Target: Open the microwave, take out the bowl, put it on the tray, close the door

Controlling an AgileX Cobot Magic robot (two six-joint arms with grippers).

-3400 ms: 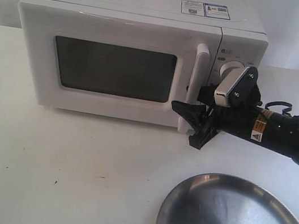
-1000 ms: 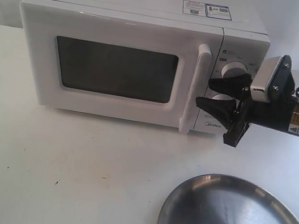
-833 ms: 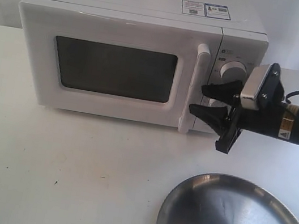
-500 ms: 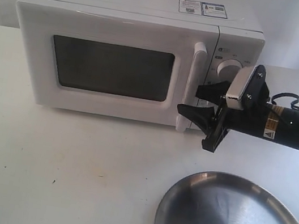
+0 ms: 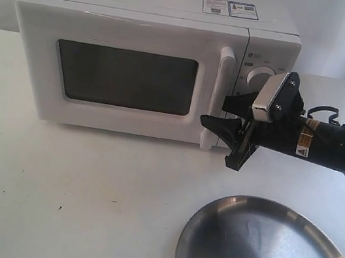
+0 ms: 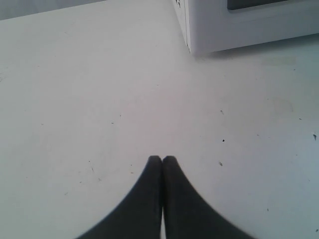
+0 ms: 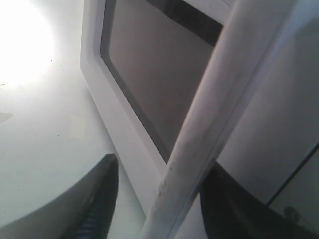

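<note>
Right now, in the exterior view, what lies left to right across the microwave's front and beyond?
dark rectangular door window → vertical white bar handle → round white dial → black right forearm bearing a yellow warning label

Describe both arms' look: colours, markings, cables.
Right gripper: black tapered fingers, silver-grey camera box on the wrist, black tubular arm with a yellow warning-triangle label, thin black cable looping behind. Left gripper: only two black tapered fingers show.
</note>
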